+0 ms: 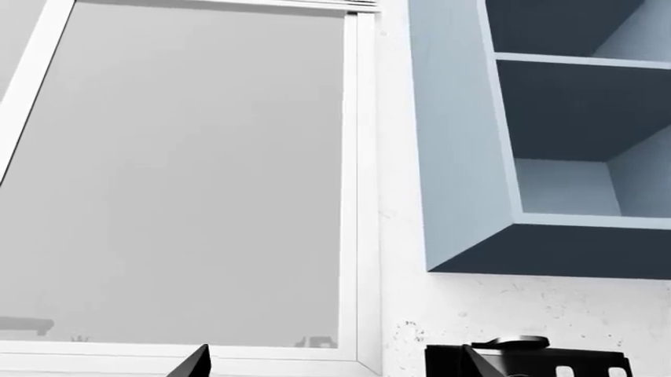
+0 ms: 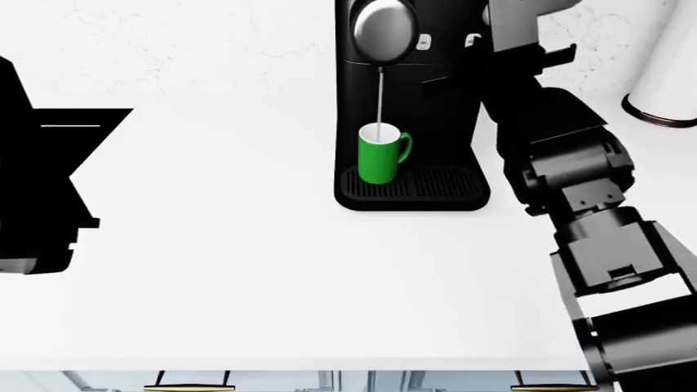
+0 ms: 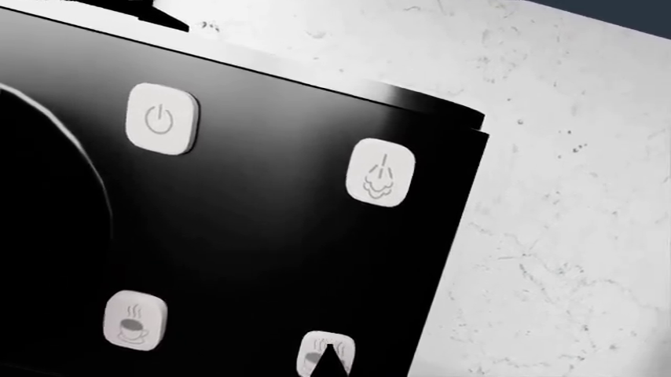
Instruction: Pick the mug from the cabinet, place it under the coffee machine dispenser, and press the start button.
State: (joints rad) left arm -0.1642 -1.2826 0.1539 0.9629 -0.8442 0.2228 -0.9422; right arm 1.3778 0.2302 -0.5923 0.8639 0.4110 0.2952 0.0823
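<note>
Mug (image 2: pixel 378 161) on drip tray (image 2: pixel 441 184), under dispenser (image 2: pixel 384 30)

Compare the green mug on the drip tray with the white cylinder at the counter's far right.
The bright green mug has a loop handle; the white cylinder shows none. The mug stands on the black machine's ribbed drip tray, under the silver dispenser dome, with a thin stream falling into it; the cylinder, with its dark base ring, stands on the white counter, partly out of view. Both stand upright.
</note>
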